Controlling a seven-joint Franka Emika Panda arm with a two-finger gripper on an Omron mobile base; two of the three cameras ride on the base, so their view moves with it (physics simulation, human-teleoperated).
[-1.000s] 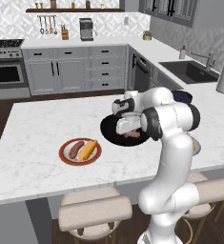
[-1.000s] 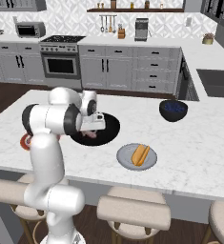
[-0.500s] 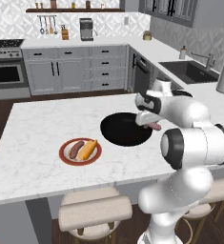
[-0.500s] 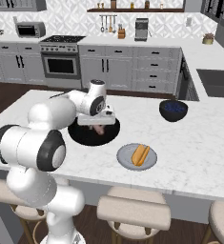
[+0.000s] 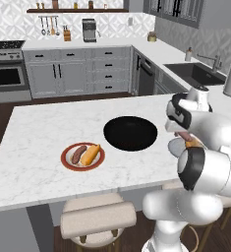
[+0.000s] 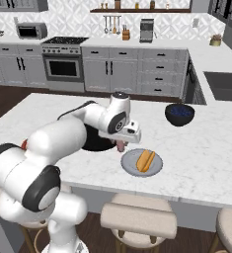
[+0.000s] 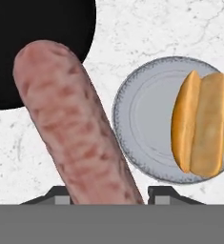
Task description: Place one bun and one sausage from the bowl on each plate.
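My gripper (image 6: 121, 143) is shut on a pinkish-brown sausage (image 7: 73, 128) and holds it above the counter, between the black bowl (image 7: 42, 47) and the grey plate (image 7: 142, 119). One golden bun (image 7: 202, 127) lies on that grey plate (image 6: 132, 165). In the left base view the black bowl (image 5: 130, 133) looks empty. To its left, the red-rimmed plate (image 5: 65, 158) carries a sausage (image 5: 77, 154) and a bun (image 5: 90, 154) side by side. My arm hides most of the grey plate (image 5: 175, 146) in that view.
A dark blue bowl (image 6: 179, 113) stands on the counter beyond the grey plate. Stools (image 6: 137, 220) line the island's near edge. A sink (image 5: 198, 73) is set in the back right counter.
The arm has swung right, carrying the sausage from over the black bowl to the counter beside the grey plate. Both plates and the bowl have stayed put.
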